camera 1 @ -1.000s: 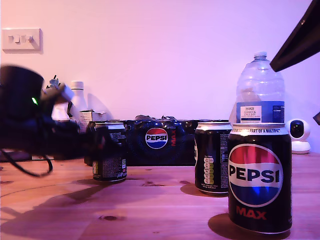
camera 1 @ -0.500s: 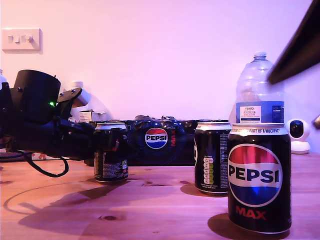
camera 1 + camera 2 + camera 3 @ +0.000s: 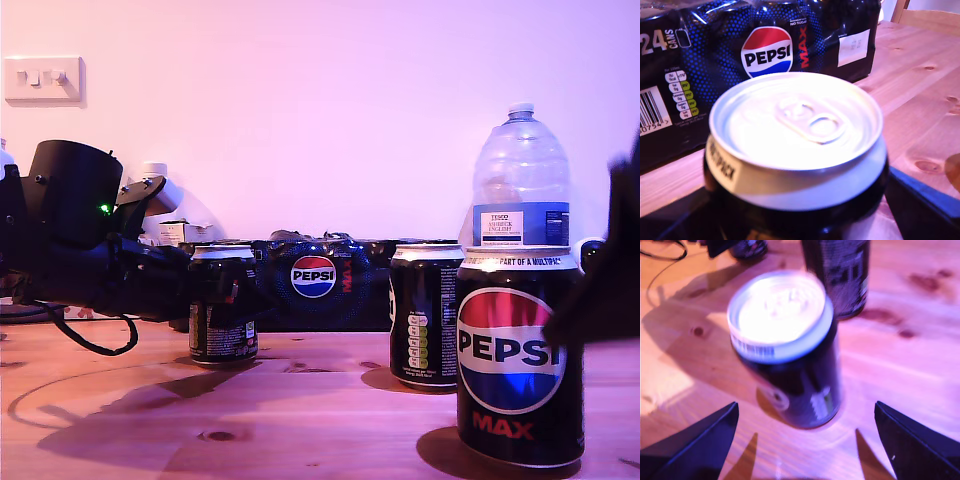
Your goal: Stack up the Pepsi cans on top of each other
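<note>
1. Cans are standing apart on the wooden table (image 3: pixel 300 420), none stacked yet; all three are upright, long axes vertical.
2. Nearest the exterior camera, the front can (image 3: pixel 519 355) is sitting just below and ahead of my second gripper (image 3: pixel 805 440); its two dark fingers are spread wide on either side of the can's foot, touching nothing, so that gripper is standing open and empty; in the exterior view it is showing only as a dark blur at the exterior view's right.
3. Beyond that can, the middle can (image 3: pixel 425 313) is waiting untouched, further from both grippers' jaws.
4. Further off, the far can (image 3: pixel 223 305) is sitting between the jaws of my first gripper (image 3: pixel 800 215); dark finger edges are flanking its body low down, yet whether they are pressing on it I cannot tell.
5. Behind it, the multipack (image 3: pixel 765 55) is lying against the wall.
6. Judging from this, the coming lift is turning on the first arm being nearest a can; that can needs raising straight up, then carrying towards a neighbour's silver top.
</note>
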### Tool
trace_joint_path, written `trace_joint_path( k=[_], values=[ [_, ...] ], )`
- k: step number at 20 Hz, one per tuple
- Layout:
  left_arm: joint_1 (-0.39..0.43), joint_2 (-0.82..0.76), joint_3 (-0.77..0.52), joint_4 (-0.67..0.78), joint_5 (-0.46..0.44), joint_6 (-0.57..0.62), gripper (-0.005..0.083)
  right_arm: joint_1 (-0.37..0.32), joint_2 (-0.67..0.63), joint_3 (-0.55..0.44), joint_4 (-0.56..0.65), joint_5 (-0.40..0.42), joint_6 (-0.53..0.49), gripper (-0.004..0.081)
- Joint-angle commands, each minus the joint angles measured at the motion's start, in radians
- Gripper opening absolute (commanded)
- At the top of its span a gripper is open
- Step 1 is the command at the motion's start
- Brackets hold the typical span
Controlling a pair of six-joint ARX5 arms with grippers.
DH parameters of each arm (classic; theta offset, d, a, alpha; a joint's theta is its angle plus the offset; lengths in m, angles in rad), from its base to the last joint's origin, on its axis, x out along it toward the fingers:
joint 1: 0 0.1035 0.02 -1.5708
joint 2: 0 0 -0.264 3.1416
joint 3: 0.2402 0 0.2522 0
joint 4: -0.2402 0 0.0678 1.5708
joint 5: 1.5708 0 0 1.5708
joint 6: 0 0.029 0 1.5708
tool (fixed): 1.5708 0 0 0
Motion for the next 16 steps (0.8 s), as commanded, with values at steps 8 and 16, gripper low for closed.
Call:
trace_joint_path(
  k=[8, 16],
  values=[
    [-0.005, 0.026, -0.006, 0.008, 0.007, 0.007, 0.0785, -0.011, 0.025, -0.079, 0.225, 0.011, -0.075, 0.0788],
    [-0.005, 0.026, -0.006, 0.008, 0.010, 0.007, 0.0785, -0.050, 0.134, -0.083, 0.344, 0.000, -0.113, 0.0788]
  ],
)
